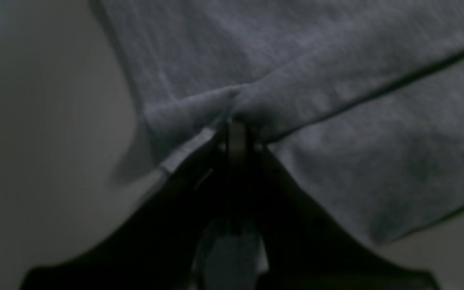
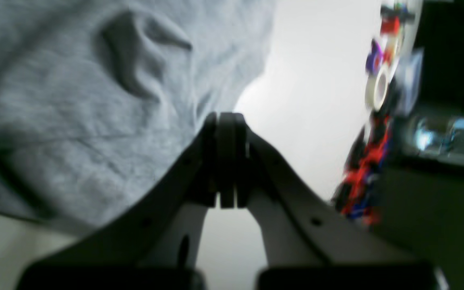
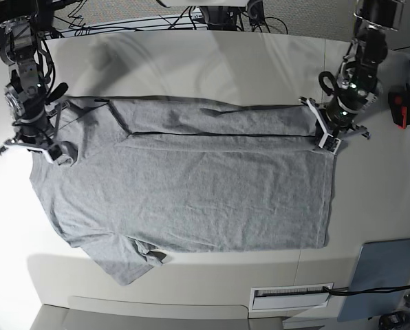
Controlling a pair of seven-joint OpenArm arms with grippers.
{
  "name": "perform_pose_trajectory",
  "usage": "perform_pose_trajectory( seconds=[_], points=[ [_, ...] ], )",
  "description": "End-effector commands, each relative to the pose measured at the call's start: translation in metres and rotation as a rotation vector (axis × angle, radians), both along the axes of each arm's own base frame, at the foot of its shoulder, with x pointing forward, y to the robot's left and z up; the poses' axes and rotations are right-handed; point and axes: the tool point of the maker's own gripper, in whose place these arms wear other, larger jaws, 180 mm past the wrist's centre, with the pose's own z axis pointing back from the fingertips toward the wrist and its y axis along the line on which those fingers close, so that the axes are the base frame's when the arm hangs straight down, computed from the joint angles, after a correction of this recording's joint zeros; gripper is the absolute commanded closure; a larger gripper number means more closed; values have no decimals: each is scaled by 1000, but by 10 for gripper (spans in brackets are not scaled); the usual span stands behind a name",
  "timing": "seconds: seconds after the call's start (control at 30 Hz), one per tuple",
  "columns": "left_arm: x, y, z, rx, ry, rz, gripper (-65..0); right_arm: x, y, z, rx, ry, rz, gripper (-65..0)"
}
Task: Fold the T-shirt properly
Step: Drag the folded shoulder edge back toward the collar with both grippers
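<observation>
left wrist view: dim and blurred. left tool (image 1: 236, 131) pressed together, pinching a bunched fold of the shirt (image 1: 336, 100) at its edge; pale table (image 1: 34, 121) to the side.

right wrist view: right tool (image 2: 226, 121) pressed together right at the shirt's (image 2: 75, 121) wrinkled edge; whether any cloth sits between the jaws, impossible to tell. bright clutter (image 2: 377, 121) blurred beyond the table's far edge.

base view: shirt (image 3: 191, 185) spread flat across the table (image 3: 212, 62), plain grey side up, far long edge already folded inward as a strip. left tool (image 3: 327, 134) at the strip's corner on the picture's right; right tool (image 3: 36, 141) at the sleeve end on the picture's left. near sleeve curled under at its tip.

likely risks: a thin pinch slipping out mid-pull, dropping one end; uneven travel of the two arms skewing the fold; near sleeve's curl getting trapped as a crease.
</observation>
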Motion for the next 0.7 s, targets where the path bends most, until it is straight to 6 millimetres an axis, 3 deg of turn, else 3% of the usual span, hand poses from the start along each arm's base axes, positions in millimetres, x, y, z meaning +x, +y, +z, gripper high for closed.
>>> perform_pose_trajectory(
  seconds=[0.0,0.13,0.37,0.5,0.67],
  points=[
    [7,3,10,6,-42,8,0,4,-3,12,18,-55,-6,0],
    [7,-3,7,-19,-52,65,0,-4,-9,2,147,-89,-60,0],
    [4,-10,3,-61,-44,94,0,-24,-25,-56,247,25,-123,0],
    [-8,-11,-6,-68,-13,97,0,-34,-35,-80,276,92,-150,0],
    [-28,-11,-18,-65,32,98,0,-50,-39,-91,263,166,-177,0]
  ],
)
